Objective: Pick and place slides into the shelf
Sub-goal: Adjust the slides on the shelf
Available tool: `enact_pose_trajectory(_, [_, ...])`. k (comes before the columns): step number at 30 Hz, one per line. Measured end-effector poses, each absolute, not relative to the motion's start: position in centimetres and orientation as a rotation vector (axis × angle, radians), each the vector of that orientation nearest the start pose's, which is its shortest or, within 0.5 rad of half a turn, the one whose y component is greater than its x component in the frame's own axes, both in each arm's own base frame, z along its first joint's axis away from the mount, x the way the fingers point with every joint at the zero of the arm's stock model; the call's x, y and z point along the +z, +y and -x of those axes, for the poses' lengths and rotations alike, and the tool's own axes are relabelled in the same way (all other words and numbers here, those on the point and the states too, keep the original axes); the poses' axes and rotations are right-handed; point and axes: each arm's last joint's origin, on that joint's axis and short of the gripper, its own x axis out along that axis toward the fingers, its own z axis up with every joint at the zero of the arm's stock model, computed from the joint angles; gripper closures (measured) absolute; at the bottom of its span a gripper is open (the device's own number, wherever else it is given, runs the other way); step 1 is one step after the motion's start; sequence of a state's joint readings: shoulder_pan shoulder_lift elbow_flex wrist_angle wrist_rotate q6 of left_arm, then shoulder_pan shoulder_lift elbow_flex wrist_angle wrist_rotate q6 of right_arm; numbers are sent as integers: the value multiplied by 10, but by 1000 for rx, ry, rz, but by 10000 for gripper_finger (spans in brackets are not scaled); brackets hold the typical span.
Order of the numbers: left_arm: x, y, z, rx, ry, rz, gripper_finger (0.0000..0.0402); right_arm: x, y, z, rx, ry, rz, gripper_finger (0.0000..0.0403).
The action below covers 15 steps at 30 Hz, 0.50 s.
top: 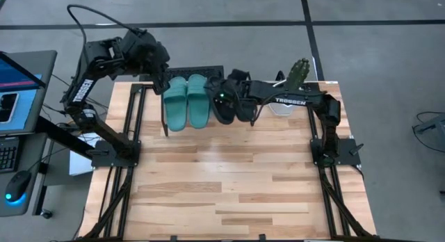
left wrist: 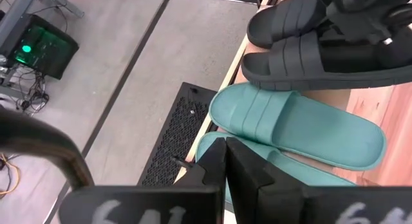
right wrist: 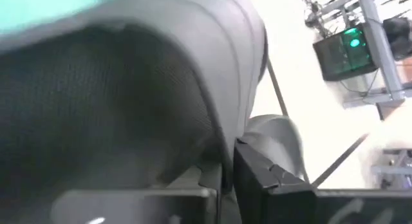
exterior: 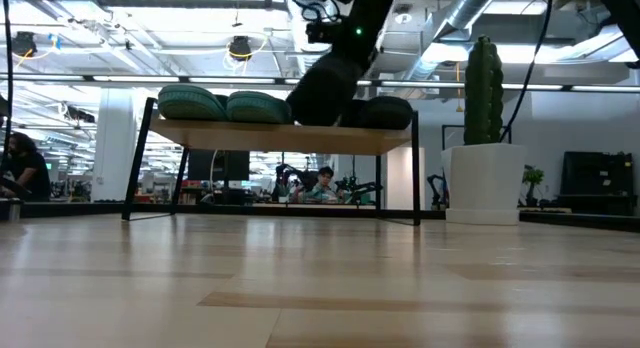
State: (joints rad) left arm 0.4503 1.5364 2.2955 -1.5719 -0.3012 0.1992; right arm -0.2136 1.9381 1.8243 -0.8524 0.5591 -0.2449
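Wooden tabletop (top: 229, 193) fills most of the high view, made of light planks. At 12 o'clock on it stands the shelf (exterior: 280, 137), a low rack with a pale wood board on thin black legs. All four slides lie on top of this board, side by side. The teal-green pair (top: 186, 101) is toward 11 o'clock, and the black pair (top: 233, 103) is just beside it, toward 12 o'clock. A white pot with a green cactus (exterior: 483, 138) stands at 1 o'clock, near the shelf.

My right fingers (right wrist: 228, 166) are at the black pair, and they are pressed almost together on the edge of one black slide (right wrist: 129, 89), which leans tilted in the low view.

My left fingers (left wrist: 225, 161) are pressed together and hold nothing; they hang above the teal-green pair, at the 11 o'clock corner of the shelf.
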Motion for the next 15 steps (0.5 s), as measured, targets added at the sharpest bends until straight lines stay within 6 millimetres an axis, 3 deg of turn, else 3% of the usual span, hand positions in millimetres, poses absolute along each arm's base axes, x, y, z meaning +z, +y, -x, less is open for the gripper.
enact_pose_trajectory(8, [510, 100, -188, 622, 897, -120, 402, 327, -85, -410, -561, 1010, 444, 399])
enact_pose_trajectory(15, [510, 100, -188, 623, 897, -120, 401, 328, -95, -403, -691, 1047, 422, 400])
